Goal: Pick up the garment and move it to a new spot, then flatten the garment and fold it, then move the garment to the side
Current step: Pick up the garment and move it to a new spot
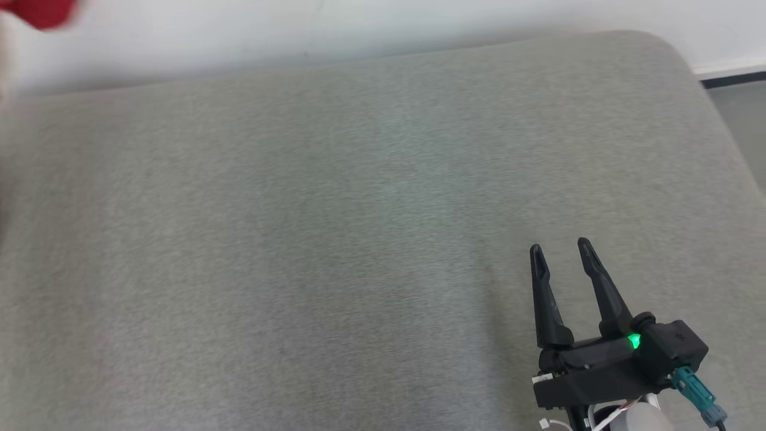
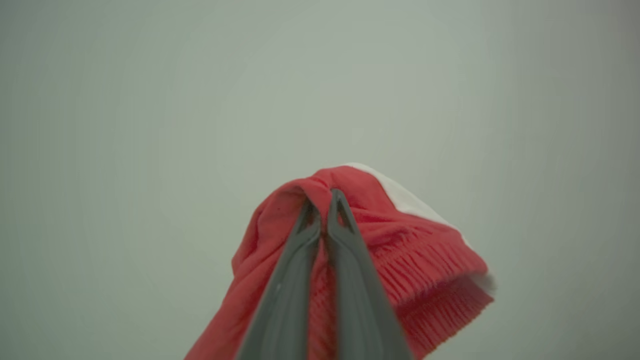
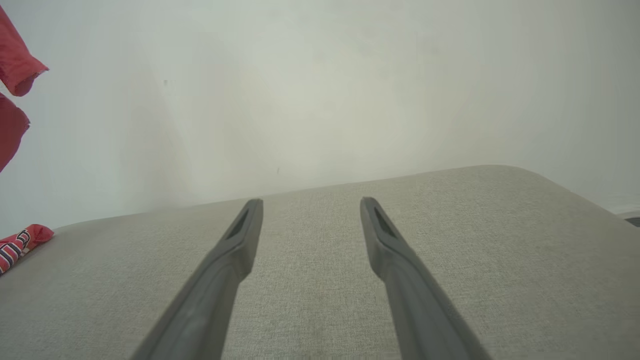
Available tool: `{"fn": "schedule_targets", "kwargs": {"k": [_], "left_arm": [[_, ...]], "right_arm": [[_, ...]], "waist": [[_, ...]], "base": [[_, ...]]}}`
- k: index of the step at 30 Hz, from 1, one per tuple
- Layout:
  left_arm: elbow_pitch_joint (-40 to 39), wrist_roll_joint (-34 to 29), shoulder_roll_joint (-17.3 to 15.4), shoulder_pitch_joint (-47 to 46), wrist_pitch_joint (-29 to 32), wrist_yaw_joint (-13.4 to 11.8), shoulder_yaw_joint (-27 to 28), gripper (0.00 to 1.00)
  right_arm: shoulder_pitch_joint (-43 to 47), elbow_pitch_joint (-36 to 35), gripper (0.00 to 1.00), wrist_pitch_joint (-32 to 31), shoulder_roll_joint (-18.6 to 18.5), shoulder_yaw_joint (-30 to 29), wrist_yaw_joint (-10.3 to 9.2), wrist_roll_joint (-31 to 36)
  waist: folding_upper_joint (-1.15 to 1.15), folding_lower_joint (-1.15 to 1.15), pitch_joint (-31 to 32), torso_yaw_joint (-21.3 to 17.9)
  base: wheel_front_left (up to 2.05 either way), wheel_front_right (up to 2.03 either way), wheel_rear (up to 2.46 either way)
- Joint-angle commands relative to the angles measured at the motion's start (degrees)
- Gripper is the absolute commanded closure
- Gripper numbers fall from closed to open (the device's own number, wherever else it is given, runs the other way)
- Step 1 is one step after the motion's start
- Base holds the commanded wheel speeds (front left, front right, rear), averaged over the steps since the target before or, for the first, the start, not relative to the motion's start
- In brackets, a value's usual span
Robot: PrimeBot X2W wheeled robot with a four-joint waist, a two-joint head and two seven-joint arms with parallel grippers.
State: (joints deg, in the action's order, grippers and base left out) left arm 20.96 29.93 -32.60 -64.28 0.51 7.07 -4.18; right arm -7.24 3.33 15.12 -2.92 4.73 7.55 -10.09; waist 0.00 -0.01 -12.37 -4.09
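Head view: a grey cushion (image 1: 299, 209) spreads across most of the frame, with a white wall (image 1: 359, 30) behind its far edge. The right hand (image 1: 560, 245) sits low on the right above the cushion, fingers apart and pointing towards the wall, gripping nothing. A green light (image 1: 633, 342) glows on its body. The garment (image 1: 42, 12) appears as a blurred red patch at the top left corner, in front of the wall and well apart from the right hand. A dark skirting strip (image 1: 730, 78) runs along the wall foot past the cushion's rounded right corner.

Left wrist view: the left hand (image 2: 324, 200) has its fingers pressed together, clamped on a bunched fold of the red garment (image 2: 425, 260). The fabric drapes over both fingers. A ribbed hem hangs to the right, and a white panel (image 2: 405, 197) shows along the upper right edge. A plain pale wall lies behind.

Right wrist view: the right hand (image 3: 311, 201) has its fingers spread wide above the cushion (image 3: 450, 250). The red garment (image 3: 15, 70) hangs at the upper left edge, clear of the cushion. A red striped piece of cloth (image 3: 20, 242) lies on the cushion at the left edge; whether it belongs to the garment cannot be told.
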Motion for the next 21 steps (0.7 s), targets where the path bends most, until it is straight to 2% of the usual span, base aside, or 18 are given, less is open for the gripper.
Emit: {"fn": "schedule_targets", "kwargs": {"k": [1, 12, 16, 21], "left_arm": [[-2.4, 0.5, 1.5, 1.2, 0.8, 0.0, -0.9, 1.00], [-14.6, 2.7, 13.6, 6.5, 3.2, -1.2, -10.1, 1.00], [-14.6, 3.0, 16.6, 9.8, 2.7, -1.3, -13.0, 1.00], [-10.7, 3.3, 19.6, 15.4, 1.0, -0.8, -17.1, 1.00]], "right_arm": [[0.4, 0.1, 0.00, 0.1, 0.1, 0.3, -0.12, -0.5], [1.4, 0.5, 0.00, 0.1, 0.1, 0.5, -0.12, -1.8], [1.4, 0.4, 0.00, 0.1, 0.1, 0.7, -0.12, -2.2], [1.2, 0.6, 0.00, 0.1, 0.1, 0.7, -0.12, -2.2]], "waist": [[0.00, 0.01, 1.3, -2.7], [0.00, 0.01, 1.8, -9.4], [0.00, 0.01, 1.4, -10.6], [0.00, 0.01, 0.7, -11.2]], "base": [[0.00, 0.00, 0.00], [0.00, 0.00, 0.00], [0.00, 0.00, 0.00], [0.00, 0.00, 0.00]]}}
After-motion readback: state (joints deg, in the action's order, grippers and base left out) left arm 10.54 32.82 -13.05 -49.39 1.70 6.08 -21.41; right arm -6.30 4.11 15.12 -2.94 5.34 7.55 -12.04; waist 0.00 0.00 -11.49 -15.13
